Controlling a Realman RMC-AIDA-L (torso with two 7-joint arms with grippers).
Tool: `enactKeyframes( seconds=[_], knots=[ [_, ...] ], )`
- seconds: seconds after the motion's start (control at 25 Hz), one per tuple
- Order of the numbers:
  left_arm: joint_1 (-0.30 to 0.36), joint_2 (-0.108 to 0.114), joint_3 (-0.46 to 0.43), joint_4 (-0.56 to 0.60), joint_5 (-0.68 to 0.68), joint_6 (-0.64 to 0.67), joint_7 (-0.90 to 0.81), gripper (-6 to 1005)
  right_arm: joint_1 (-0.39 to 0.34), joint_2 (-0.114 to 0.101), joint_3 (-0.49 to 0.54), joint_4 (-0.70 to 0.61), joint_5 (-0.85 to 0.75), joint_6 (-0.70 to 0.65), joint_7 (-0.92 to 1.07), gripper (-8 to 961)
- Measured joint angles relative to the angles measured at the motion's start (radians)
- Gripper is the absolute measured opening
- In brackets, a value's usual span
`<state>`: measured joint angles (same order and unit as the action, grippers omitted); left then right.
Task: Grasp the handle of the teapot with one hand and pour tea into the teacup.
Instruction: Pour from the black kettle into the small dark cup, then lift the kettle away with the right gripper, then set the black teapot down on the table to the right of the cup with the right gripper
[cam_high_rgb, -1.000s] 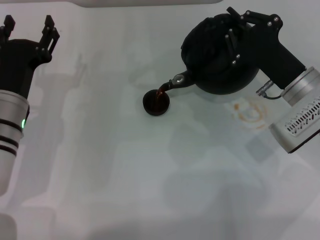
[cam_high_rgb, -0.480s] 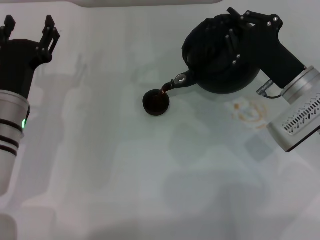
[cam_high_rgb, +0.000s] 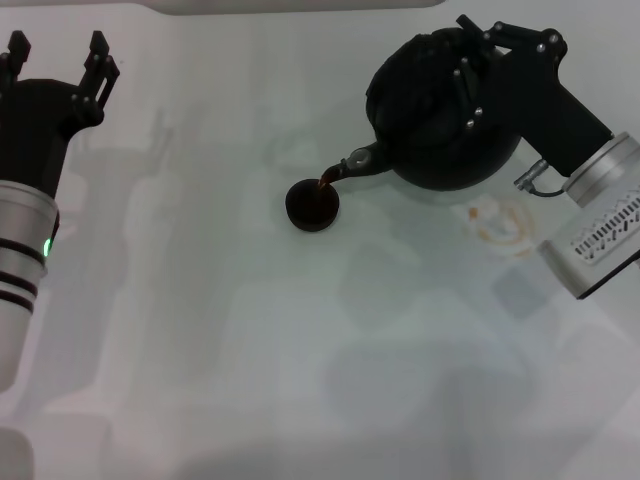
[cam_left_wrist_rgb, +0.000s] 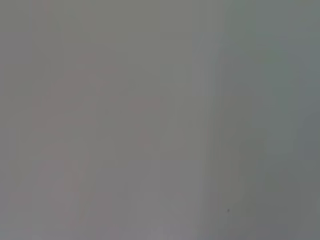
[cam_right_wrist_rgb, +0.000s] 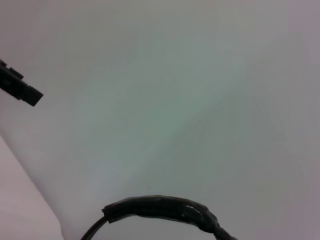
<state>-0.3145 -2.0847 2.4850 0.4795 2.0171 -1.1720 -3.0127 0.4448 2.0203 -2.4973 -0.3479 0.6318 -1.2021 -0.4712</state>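
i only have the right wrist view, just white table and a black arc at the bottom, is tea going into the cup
Observer: Yes. In the head view a reddish stream runs from the teapot spout into the teacup.
Operator: which claw holds the pot
Observer: The right claw, shut on the handle, with the pot tilted toward the cup.
Operator: left arm?
Observer: The left claw is open, parked at the table's far left.

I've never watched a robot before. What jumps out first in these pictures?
The big round matte black teapot, held tilted by the right gripper at the far right, sends dark tea from its spout into the tiny dark handleless teacup mid-table. The left gripper waits open at the far left.
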Motion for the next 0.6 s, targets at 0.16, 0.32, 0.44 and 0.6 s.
enactKeyframes(
  seconds=[0.16, 0.32, 0.44, 0.6],
  knots=[
    [-0.001, 0.000, 0.000, -0.002, 0.000, 0.000, 0.000, 860, 0.000, 0.000, 0.001, 0.008, 0.001, 0.010, 0.068, 124],
    [-0.001, 0.000, 0.000, -0.004, -0.006, 0.001, 0.000, 860, 0.004, -0.001, 0.017, 0.009, 0.004, 0.024, 0.127, 132],
    [-0.001, 0.000, 0.000, -0.003, -0.007, 0.001, 0.000, 860, 0.007, -0.002, 0.025, 0.010, 0.005, 0.036, 0.209, 138],
    [-0.001, 0.000, 0.000, -0.004, -0.008, 0.002, 0.000, 859, 0.012, -0.003, 0.036, 0.009, 0.005, 0.039, 0.320, 146]
  ],
)
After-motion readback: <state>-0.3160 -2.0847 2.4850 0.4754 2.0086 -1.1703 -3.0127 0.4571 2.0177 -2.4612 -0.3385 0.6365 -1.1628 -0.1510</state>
